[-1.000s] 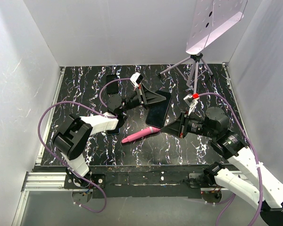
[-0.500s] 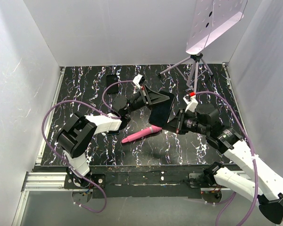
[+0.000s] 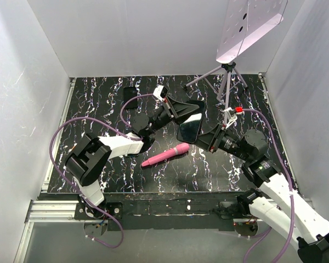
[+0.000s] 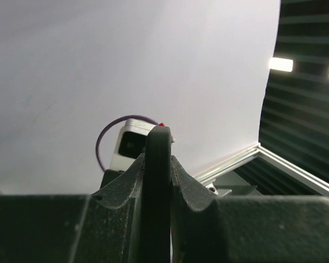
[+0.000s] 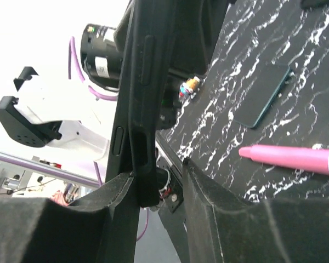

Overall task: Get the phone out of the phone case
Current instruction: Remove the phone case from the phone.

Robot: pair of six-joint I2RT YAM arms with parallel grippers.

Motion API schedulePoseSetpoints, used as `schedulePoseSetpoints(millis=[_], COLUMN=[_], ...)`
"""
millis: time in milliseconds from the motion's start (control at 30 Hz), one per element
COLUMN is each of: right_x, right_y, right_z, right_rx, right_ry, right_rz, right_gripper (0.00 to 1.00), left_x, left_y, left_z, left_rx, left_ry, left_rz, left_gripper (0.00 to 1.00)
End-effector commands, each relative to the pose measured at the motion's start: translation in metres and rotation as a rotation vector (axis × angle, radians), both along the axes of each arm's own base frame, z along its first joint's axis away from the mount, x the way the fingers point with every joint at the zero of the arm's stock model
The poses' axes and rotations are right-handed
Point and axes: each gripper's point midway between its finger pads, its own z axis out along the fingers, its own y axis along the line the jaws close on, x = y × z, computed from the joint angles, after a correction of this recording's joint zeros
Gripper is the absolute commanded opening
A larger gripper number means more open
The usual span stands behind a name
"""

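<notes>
The black phone case [image 3: 193, 108] is held off the table between the two arms, and the phone's glossy screen [image 3: 187, 130] shows at its lower part. My left gripper [image 3: 177, 113] is shut on the case's upper left edge; in the left wrist view that black edge [image 4: 158, 148] sits clamped between the jaws [image 4: 158, 170]. My right gripper [image 3: 207, 140] is at the lower right end. In the right wrist view its jaws [image 5: 159, 171] stand open, with the case's buttoned side [image 5: 147, 60] against one finger and a gap to the other.
A pink pen [image 3: 165, 155] [image 5: 290, 158] lies on the black marbled table [image 3: 98, 109] below the held case. A second dark phone [image 5: 261, 96] lies flat near it. A tripod [image 3: 226, 82] carrying a white panel stands at the back right. White walls enclose the table.
My right gripper has opened and no longer clamps the case's end. The case and phone stayed about where they were, off the table; the left gripper kept hold.
</notes>
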Motion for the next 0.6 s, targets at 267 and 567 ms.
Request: schedulePoseSetpoints(millis=[267,567], right_x=[0.033,0.076], right_y=[0.019,-0.062], right_z=[0.028,-0.076], right_rx=[0.116,-0.608], right_ry=[-0.066,-0.133], right_rz=[0.004,-0.532], right_gripper=[0.17,0.01], left_x=[-0.071,-0.057], left_y=[0.022,0.008], left_z=[0.099,0.084], left_rx=[-0.334,-0.229], left_ry=[-0.168,-0.023], left_rz=[-0.01,-0.025], left_gripper=[0.0,0.0])
